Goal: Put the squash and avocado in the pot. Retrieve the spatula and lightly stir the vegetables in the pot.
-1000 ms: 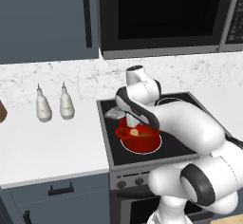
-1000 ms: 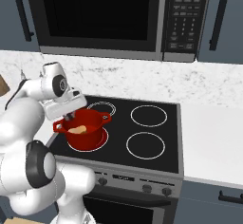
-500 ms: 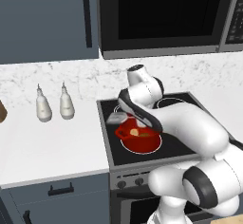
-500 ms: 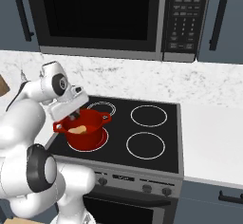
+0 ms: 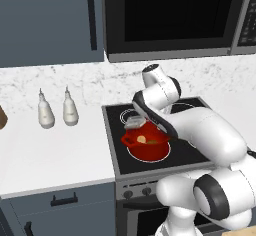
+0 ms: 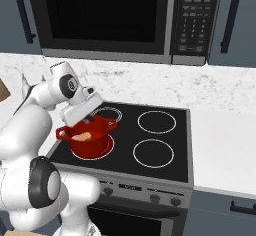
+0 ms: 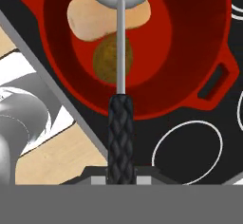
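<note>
My pincer (image 7: 119, 179) pinches the black-handled, silver-headed spatula (image 7: 119, 76) over the round red pot (image 7: 190, 61); its head seems to cover part of the tan squash (image 7: 88, 21), the dark round avocado (image 7: 105, 59) alongside.

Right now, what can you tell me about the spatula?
The spatula has a braided black handle, a thin silver-grey metal shaft and a pale grey metal head. The claw is shut on the handle's end. The shaft reaches out over the red pot, crossing above the round dark avocado, and the head hangs over the tan squash. The head's far end is cut off in the hand view.
</note>
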Available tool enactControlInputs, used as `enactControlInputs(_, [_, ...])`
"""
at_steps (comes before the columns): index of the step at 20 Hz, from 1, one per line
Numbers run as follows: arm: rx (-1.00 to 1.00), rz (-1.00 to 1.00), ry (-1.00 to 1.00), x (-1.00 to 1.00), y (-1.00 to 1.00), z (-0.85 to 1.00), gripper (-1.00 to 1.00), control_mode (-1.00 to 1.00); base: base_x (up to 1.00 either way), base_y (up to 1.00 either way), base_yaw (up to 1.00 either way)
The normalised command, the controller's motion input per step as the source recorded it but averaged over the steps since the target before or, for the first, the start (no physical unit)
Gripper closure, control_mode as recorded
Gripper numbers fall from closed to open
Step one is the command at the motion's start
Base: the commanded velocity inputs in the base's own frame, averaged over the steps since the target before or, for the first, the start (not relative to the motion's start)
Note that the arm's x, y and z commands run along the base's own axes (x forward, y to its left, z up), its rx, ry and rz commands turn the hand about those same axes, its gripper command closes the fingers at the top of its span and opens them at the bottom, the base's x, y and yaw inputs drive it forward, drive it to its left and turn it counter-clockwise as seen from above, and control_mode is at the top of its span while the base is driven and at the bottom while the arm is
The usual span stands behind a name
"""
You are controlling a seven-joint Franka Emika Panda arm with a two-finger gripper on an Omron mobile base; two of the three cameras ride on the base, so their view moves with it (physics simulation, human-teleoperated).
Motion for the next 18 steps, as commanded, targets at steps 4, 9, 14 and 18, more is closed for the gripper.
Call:
enactControlInputs(4, [-0.21, 0.09, -0.05, 0.00, -0.26, -0.01, 1.00, -1.00, 0.00, 0.00, 0.00])
enactControlInputs(9, [-0.15, 0.16, -0.01, 0.01, -0.21, 0.05, 1.00, -1.00, 0.00, 0.00, 0.00])
enactControlInputs(14, [-0.21, 0.23, 0.13, 0.16, -0.13, 0.00, 1.00, -1.00, 0.00, 0.00, 0.00])
enactControlInputs(18, [-0.22, 0.09, 0.03, 0.08, -0.09, 0.00, 1.00, -1.00, 0.00, 0.00, 0.00])
